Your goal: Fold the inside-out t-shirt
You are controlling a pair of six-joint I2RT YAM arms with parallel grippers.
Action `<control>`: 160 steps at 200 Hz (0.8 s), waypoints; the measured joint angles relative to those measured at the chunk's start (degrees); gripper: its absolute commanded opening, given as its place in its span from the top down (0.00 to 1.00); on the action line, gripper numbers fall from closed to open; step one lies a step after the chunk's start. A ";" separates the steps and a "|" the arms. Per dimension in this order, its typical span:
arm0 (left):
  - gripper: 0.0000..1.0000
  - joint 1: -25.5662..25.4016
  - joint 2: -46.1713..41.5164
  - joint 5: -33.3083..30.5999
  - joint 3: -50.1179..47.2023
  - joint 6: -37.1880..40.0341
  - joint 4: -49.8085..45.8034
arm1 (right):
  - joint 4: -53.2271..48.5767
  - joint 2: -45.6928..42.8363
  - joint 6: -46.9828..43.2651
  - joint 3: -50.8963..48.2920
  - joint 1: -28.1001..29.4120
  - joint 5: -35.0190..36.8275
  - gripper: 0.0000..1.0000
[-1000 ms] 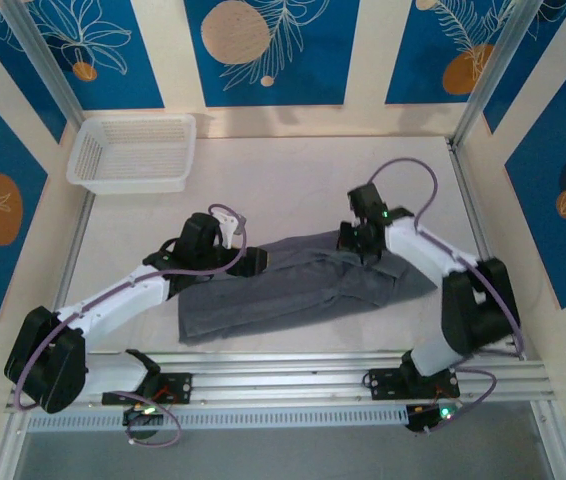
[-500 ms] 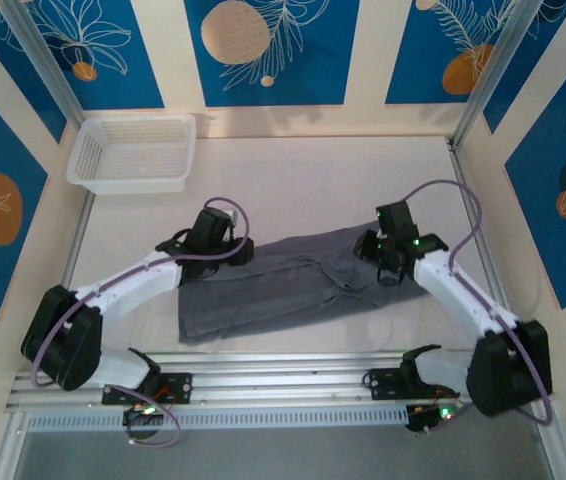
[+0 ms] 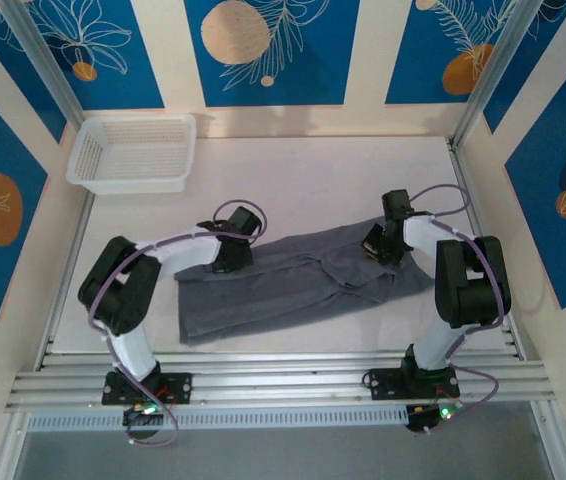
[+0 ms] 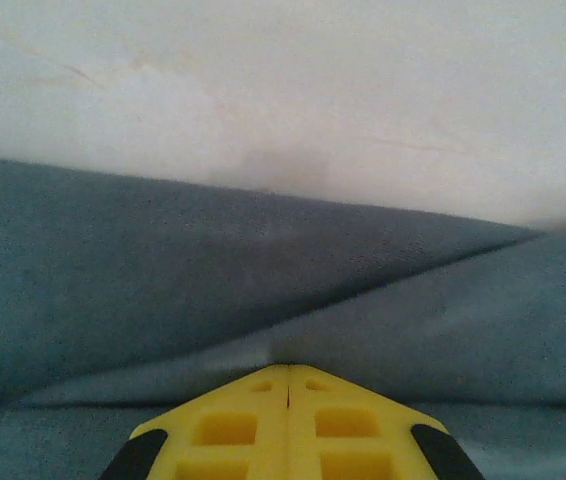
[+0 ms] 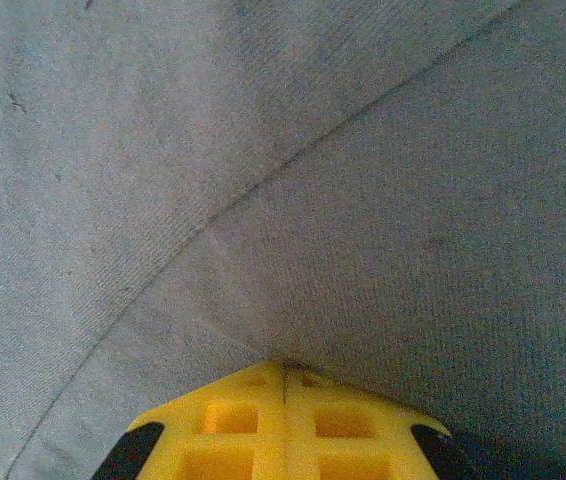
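The inside-out t-shirt (image 3: pixel 283 285), dark grey and rumpled, lies as a long band across the middle of the white table. My left gripper (image 3: pixel 231 252) sits at its upper left edge, and in the left wrist view its yellow fingers (image 4: pixel 287 366) are shut with a fold of grey fabric (image 4: pixel 113 260) running into the tips. At the shirt's upper right edge, my right gripper (image 3: pixel 378 246) is pressed close to the cloth. Its fingers (image 5: pixel 284 362) are shut too, with a seamed layer of the shirt (image 5: pixel 413 200) converging on the tips.
A white mesh basket (image 3: pixel 133 152) stands at the table's back left corner. Bare table (image 3: pixel 303 185) stretches behind the shirt, and the left wrist view has it (image 4: pixel 313 80) beyond the fabric. Metal rails (image 3: pixel 283 375) run along the near edge.
Both arms have swung their elbows in toward the table. The left gripper has shifted left to the shirt's upper left edge, and the right one out to its upper right edge. The shirt has barely moved.
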 measured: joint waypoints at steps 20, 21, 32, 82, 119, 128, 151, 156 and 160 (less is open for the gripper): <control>1.00 -0.04 3.50 0.22 3.23 -0.66 1.33 | -0.09 0.02 0.46 0.04 -0.09 -0.13 1.00; 1.00 -0.04 3.69 0.22 3.41 -0.66 1.42 | -0.11 0.04 0.50 0.04 -0.09 -0.17 1.00; 1.00 -0.09 6.64 0.42 6.93 -0.63 2.14 | -0.44 0.15 1.29 0.26 -0.37 -0.66 1.00; 1.00 -0.09 21.70 2.60 27.26 -0.15 6.27 | -1.97 0.37 6.10 0.42 -1.92 -5.49 1.00; 1.00 0.02 39.04 4.07 54.64 2.49 4.24 | -0.50 -3.58 14.64 -5.66 1.38 -12.96 0.95; 1.00 0.15 43.15 4.57 61.61 2.80 3.43 | 0.46 -4.74 17.59 -7.50 4.39 -14.51 0.95; 1.00 0.61 52.22 5.84 76.72 3.30 1.40 | 6.51 -6.67 28.33 -12.07 15.72 -18.86 0.94; 1.00 0.68 53.20 6.08 78.38 3.30 1.27 | 8.50 -6.78 30.47 -12.90 18.08 -19.78 0.93; 1.00 0.72 53.66 6.14 79.12 3.28 1.27 | 9.84 -6.75 32.24 -13.38 19.78 -20.50 0.94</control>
